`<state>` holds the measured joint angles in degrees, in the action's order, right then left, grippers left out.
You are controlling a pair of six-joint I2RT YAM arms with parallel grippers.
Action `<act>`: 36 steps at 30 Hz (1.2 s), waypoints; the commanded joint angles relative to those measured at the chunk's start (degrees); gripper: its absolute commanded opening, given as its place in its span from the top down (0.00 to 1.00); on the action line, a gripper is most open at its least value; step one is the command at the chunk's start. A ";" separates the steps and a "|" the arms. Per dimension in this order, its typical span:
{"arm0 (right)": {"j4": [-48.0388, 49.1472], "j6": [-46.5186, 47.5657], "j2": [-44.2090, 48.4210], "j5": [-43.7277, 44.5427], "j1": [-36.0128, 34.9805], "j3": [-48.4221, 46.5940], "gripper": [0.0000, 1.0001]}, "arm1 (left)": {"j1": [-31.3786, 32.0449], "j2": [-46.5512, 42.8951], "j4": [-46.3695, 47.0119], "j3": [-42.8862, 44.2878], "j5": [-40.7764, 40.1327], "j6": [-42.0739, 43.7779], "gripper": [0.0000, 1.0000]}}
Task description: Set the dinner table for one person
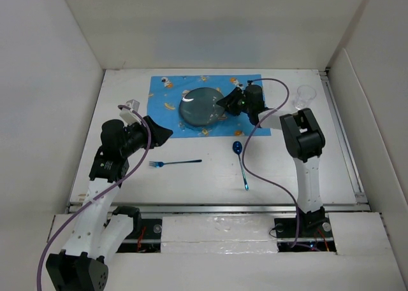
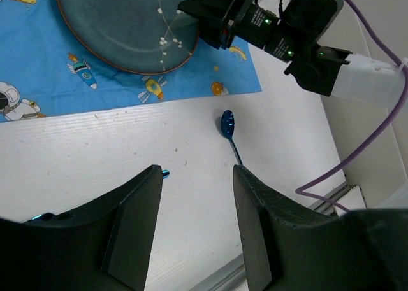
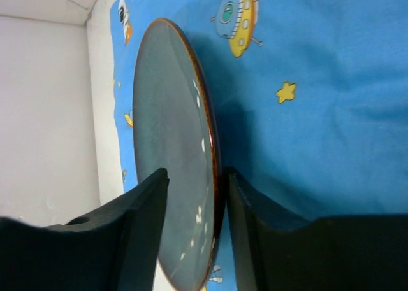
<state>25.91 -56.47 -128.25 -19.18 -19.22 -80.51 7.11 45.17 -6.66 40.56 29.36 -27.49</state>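
A dark blue-grey plate [image 1: 203, 106] [image 2: 121, 30] [image 3: 172, 144] lies on a blue cartoon-printed placemat [image 1: 166, 90] [image 3: 319, 81] at the back of the white dinner table [image 1: 287, 170]. My right gripper [image 1: 223, 102] [image 3: 196, 174] straddles the plate's right rim. Its jaws are open, with one finger under the rim and the other clear above the plate's face. A blue fork [image 1: 175, 163] and a blue spoon [image 1: 241, 163] [image 2: 227, 124] lie on the table in front of the placemat. My left gripper [image 1: 162, 135] [image 2: 196, 171] hovers open and empty high above the table near the fork.
A clear glass [image 1: 305, 97] stands at the back right near the wall. White walls enclose the table on three sides. The right arm's purple cable [image 1: 255, 170] hangs over the spoon area.
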 commanded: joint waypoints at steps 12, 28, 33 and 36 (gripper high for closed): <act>-13.25 17.44 19.61 10.13 3.83 8.53 0.41 | -0.17 -1.31 2.79 1.98 2.63 0.41 0.61; -39.10 37.04 31.48 37.28 19.12 0.97 0.45 | 0.36 -1.14 2.35 2.16 2.89 0.77 0.62; -42.42 38.89 25.69 35.62 22.73 -6.92 0.41 | 0.88 -0.87 2.61 1.98 3.33 0.59 0.62; -44.19 40.73 20.94 35.44 22.74 -13.06 0.42 | 0.88 -0.87 2.70 1.63 3.42 0.59 0.62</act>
<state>-15.46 -19.31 -104.73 15.64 4.51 -87.39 7.79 44.49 -6.26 40.56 31.42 -27.49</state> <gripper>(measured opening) 0.584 0.381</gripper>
